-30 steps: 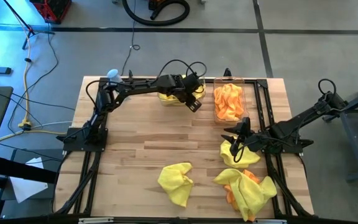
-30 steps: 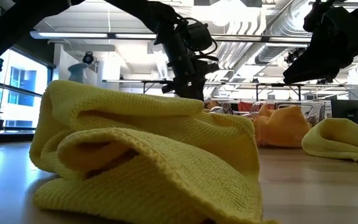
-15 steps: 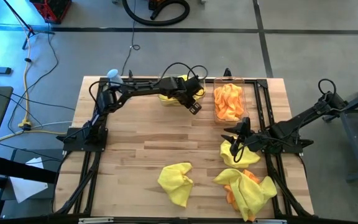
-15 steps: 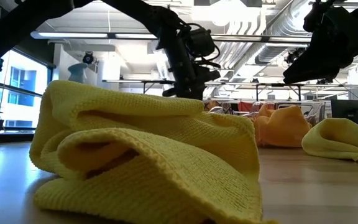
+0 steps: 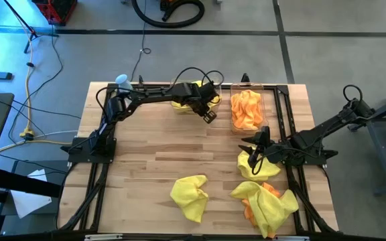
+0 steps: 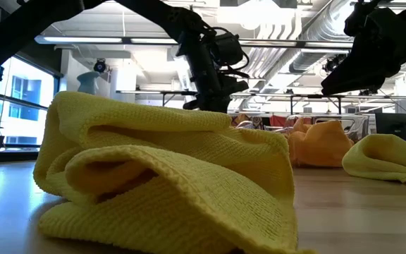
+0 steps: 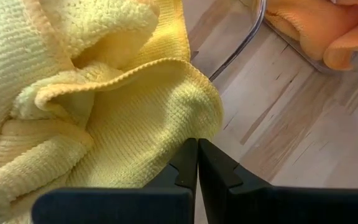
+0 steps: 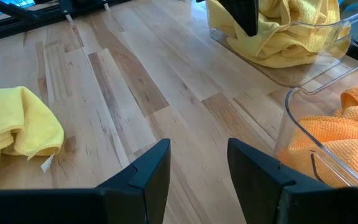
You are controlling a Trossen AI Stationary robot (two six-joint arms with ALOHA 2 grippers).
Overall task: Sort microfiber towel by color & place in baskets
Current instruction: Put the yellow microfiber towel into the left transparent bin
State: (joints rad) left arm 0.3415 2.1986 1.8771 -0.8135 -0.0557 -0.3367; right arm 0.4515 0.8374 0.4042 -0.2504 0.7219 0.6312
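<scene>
Left wrist view shows my left gripper (image 7: 197,163) pinched fully together with nothing between its fingers, at the edge of the yellow towels (image 7: 92,99) heaped in the yellow basket (image 5: 183,106) at the far side of the surface (image 5: 153,161). I judge that drop finished. My right gripper (image 8: 197,165) waits with fingers spread and empty, above a yellow towel (image 5: 254,165) near the orange-filled basket (image 5: 247,110). Loose towels remain on the near surface: a lone yellow one (image 5: 189,195) and a mixed yellow and orange heap (image 5: 268,204). Next I would lift the left arm clear of the basket rim, spread its fingers, and reach for the lone yellow towel.
</scene>
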